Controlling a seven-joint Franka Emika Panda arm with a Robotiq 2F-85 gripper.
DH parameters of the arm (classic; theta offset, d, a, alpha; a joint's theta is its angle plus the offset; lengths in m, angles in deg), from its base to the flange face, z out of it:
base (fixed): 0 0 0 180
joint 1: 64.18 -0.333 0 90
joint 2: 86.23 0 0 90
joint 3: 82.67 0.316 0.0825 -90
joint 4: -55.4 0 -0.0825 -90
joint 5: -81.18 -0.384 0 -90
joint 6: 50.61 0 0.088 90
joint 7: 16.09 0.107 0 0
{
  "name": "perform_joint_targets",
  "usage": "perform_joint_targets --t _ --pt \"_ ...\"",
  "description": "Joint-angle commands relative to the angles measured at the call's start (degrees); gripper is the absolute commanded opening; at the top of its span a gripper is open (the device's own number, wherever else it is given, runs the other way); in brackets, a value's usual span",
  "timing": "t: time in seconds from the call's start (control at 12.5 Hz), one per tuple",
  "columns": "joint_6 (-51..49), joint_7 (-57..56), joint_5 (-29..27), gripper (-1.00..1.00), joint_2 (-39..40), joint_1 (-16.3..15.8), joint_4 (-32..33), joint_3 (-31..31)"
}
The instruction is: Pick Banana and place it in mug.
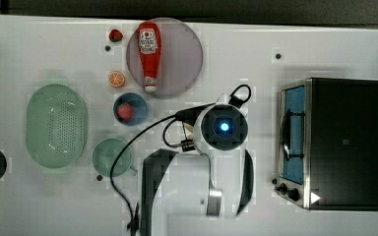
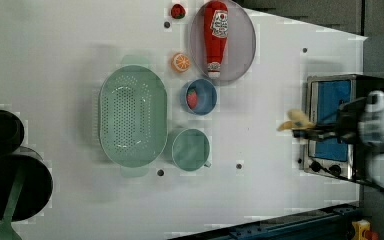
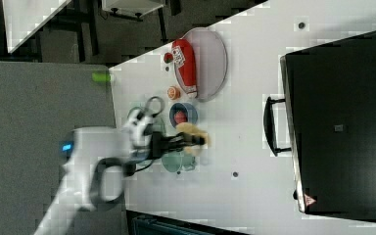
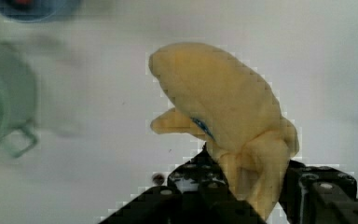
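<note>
A yellow plush banana (image 4: 223,116) is clamped at its lower end between my gripper (image 4: 249,186), whose black fingers are shut on it. The banana (image 2: 295,120) hangs above the white table, and in the right view the banana (image 3: 192,132) sticks out past the gripper (image 3: 196,141). The mug (image 1: 110,157) is a pale mint-green cup with a short handle, standing empty on the table to the top view's left of my arm (image 1: 224,125). The mug (image 4: 0,102) also shows in the wrist view, off to the side of the banana.
A blue cup (image 1: 130,109) with a strawberry stands beside the mug. An oval green colander (image 1: 56,125) lies at the top view's left. A grey plate (image 1: 182,59) carries a ketchup bottle (image 1: 148,49). A toaster oven (image 1: 332,142) stands at the top view's right.
</note>
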Motion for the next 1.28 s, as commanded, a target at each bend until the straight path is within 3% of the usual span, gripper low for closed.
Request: perform_joint_targets --t 0.08,0.64,0.96,1.28 --pt "-9.8 5.8 -0.8 -0.37 -5.6 0.1 -5.5 2.1" --pt "-14.1 22.3 -2.6 -0.37 -8.5 -2.3 -7.8 12.7" --pt "-13.1 35.6 -4.1 -0.37 -5.4 -3.1 -7.2 19.7" --pt "-6.2 40.3 -4.1 -0.37 0.1 -3.2 -6.1 24.4"
